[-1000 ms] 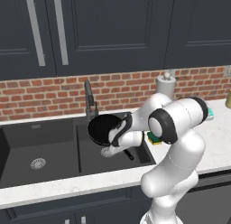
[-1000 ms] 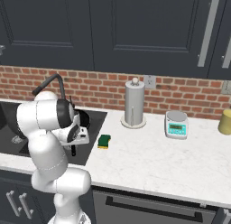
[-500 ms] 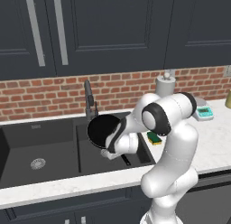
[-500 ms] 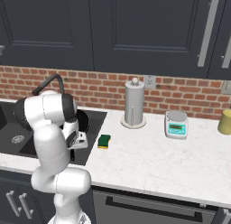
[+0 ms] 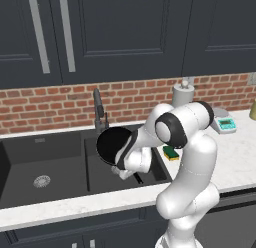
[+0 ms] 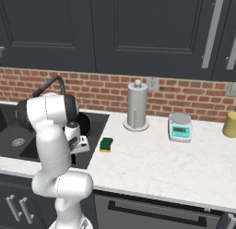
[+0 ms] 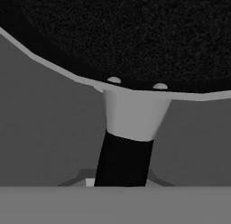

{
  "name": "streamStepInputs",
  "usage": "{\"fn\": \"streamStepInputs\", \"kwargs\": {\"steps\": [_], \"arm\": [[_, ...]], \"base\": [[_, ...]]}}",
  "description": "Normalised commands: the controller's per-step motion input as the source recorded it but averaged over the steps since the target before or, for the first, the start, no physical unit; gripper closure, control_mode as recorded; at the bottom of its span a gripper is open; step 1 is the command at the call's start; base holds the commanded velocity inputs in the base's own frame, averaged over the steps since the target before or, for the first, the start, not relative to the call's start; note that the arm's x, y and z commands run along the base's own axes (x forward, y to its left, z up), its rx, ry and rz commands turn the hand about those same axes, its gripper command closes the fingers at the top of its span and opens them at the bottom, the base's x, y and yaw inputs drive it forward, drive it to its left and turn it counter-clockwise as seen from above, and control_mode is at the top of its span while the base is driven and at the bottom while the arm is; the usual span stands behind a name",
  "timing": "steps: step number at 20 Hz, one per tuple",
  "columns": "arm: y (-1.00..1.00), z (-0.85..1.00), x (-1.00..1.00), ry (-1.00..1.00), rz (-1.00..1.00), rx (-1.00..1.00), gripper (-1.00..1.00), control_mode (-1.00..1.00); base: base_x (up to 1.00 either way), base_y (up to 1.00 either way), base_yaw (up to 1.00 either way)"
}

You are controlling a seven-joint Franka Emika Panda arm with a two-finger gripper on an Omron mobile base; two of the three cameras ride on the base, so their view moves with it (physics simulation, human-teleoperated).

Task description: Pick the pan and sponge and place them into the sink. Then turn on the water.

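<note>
Fingers are pinched on the thin black handle of the pan (image 5: 111,144), so the gripper (image 5: 125,171) is closed around it and the pan is carried clear of any surface. In the hand view the handle (image 7: 122,162) is seen running up from the bottom edge to the pan's grey collar and dark round body (image 7: 135,33). From the left base view the pan is held tilted, its black inside turned toward the camera, above the smaller right basin of the sink (image 5: 60,159), just in front of the dark faucet (image 5: 98,110). No stream is seen at the spout. The sponge (image 6: 106,144) is lying flat on the white marble counter (image 6: 152,168), just right of the sink's edge and apart from the pan. A paper towel holder (image 6: 137,105) and a white-and-teal scale (image 6: 179,128) are set farther right, near the brick wall.
</note>
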Motion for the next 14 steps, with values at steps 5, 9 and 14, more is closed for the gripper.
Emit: {"fn": "streamStepInputs", "kwargs": {"steps": [5, 9, 14], "arm": [[0.01, -0.1, -0.35, 0.0, 0.24, 0.0, 1.0, -1.0], [0.06, -0.13, -0.21, 0.0, 0.29, 0.0, 1.0, -1.0], [0.0, -0.04, 0.0, 0.04, 0.16, 0.0, 1.0, -1.0]], "base": [[0.0, 0.0, 0.0], [0.0, 0.0, 0.0], [0.0, 0.0, 0.0]]}}
